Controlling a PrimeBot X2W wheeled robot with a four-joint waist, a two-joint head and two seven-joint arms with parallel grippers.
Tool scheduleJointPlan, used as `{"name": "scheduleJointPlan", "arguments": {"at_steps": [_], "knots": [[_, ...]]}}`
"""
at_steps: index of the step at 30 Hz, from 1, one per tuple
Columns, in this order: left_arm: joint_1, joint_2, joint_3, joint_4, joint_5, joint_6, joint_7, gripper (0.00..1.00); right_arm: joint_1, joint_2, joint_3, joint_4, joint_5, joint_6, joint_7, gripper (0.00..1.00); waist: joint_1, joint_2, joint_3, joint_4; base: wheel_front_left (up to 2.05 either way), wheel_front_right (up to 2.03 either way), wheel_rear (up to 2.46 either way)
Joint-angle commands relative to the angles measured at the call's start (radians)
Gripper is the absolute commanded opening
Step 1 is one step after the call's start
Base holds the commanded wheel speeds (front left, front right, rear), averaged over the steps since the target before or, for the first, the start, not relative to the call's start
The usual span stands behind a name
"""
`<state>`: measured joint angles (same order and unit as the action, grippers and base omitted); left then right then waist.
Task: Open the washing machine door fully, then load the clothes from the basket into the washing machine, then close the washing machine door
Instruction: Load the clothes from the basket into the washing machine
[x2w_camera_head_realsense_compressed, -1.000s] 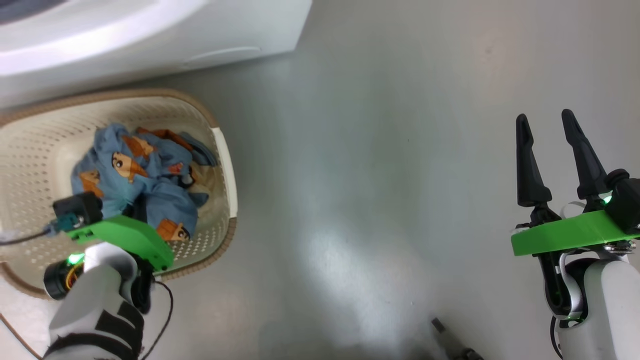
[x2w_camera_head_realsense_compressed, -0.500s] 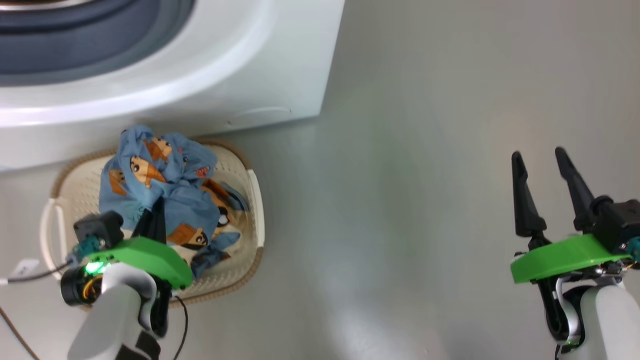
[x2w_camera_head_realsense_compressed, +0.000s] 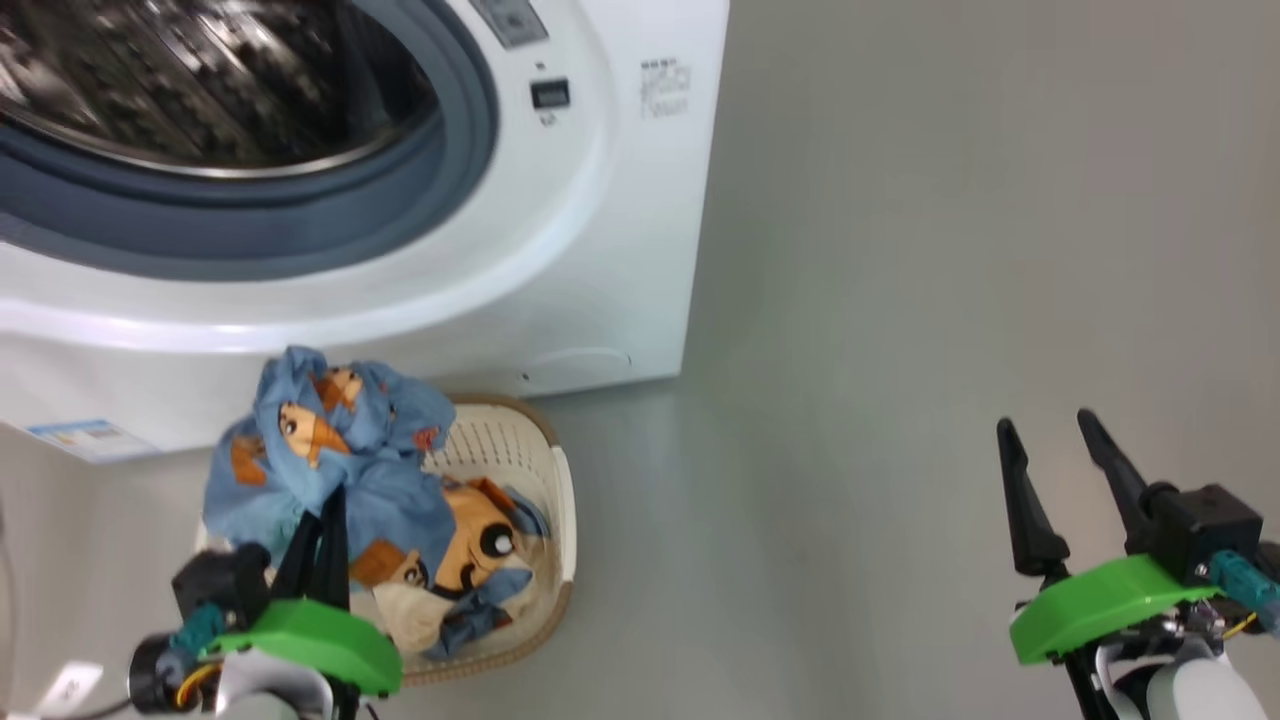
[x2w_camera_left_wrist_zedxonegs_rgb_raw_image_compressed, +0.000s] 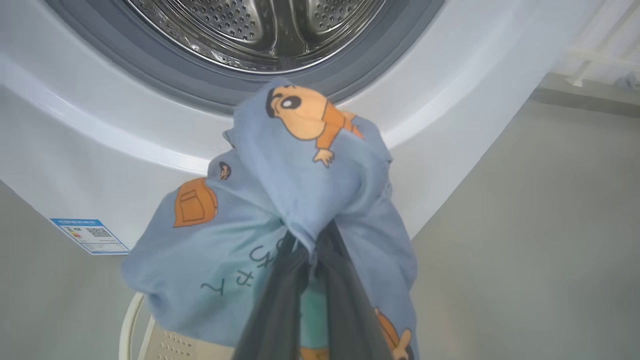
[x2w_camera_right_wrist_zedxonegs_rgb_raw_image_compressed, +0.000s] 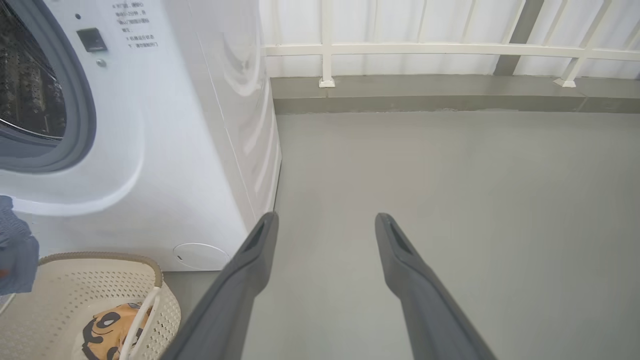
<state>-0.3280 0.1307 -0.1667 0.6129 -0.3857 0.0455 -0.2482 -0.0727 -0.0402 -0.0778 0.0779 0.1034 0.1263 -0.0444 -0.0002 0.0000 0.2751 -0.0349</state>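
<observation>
Grey floor (x2w_camera_head_realsense_compressed: 900, 300) fronted the washer (x2w_camera_head_realsense_compressed: 620, 230), whose drum (x2w_camera_left_wrist_zedxonegs_rgb_raw_image_compressed: 260, 25) stood exposed. Left gripper (x2w_camera_left_wrist_zedxonegs_rgb_raw_image_compressed: 310, 242), jaws pinching the blue garment (x2w_camera_left_wrist_zedxonegs_rgb_raw_image_compressed: 300, 190), held it above the basket (x2w_camera_head_realsense_compressed: 560, 500), just below the drum mouth. A cream garment with an orange print (x2w_camera_head_realsense_compressed: 470, 540) lay in the basket. Right gripper (x2w_camera_head_realsense_compressed: 1044, 422) hung over the floor, jaws spread and empty.

Left gripper (x2w_camera_head_realsense_compressed: 328, 500) is pinched tight, right gripper (x2w_camera_head_realsense_compressed: 1045, 422) has its 2 fingers spread wide.
</observation>
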Motion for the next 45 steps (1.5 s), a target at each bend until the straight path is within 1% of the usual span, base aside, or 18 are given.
{"name": "scheduleJointPlan", "arguments": {"at_steps": [1,8,11,20,29,39,45], "knots": [[0.035,0.02,0.036,-0.053,0.012,0.01,-0.013,0.0,0.019,-0.01,0.022,-0.032,-0.012,0.004,0.006,1.0,0.0002,0.0,-0.108,0.038,0.0,0.0,0.0],[0.122,0.024,0.035,-0.123,0.018,0.026,-0.012,0.0,0.079,-0.01,0.015,-0.054,-0.017,0.004,0.033,1.0,0.0002,0.0,-0.188,0.057,0.0,0.0,0.0],[0.155,0.023,0.031,-0.144,0.01,0.029,0.01,0.0,0.111,-0.01,0.01,-0.066,-0.018,0.004,0.045,1.0,0.0002,0.0,-0.221,0.068,0.0,0.0,0.0],[0.222,0.033,0.02,-0.215,0.011,0.051,0.039,0.0,0.167,-0.01,0.009,-0.095,-0.009,0.004,0.067,1.0,0.0002,0.0,-0.276,0.086,0.0,0.0,0.0],[0.248,0.045,0.014,-0.27,0.01,0.065,0.062,0.0,0.183,-0.01,0.01,-0.105,0.001,0.004,0.072,1.0,0.0002,0.0,-0.284,0.09,0.0,0.0,0.0],[0.258,0.049,0.007,-0.291,0.005,0.077,0.072,0.0,0.183,-0.01,0.013,-0.102,0.005,0.004,0.073,1.0,0.0002,0.0,-0.283,0.09,0.0,0.0,0.0],[0.258,0.047,0.0,-0.291,-0.003,0.076,0.07,0.0,0.186,-0.01,0.01,-0.101,0.005,0.004,0.072,1.0,0.0002,0.0,-0.282,0.092,0.0,0.0,0.0]]}}
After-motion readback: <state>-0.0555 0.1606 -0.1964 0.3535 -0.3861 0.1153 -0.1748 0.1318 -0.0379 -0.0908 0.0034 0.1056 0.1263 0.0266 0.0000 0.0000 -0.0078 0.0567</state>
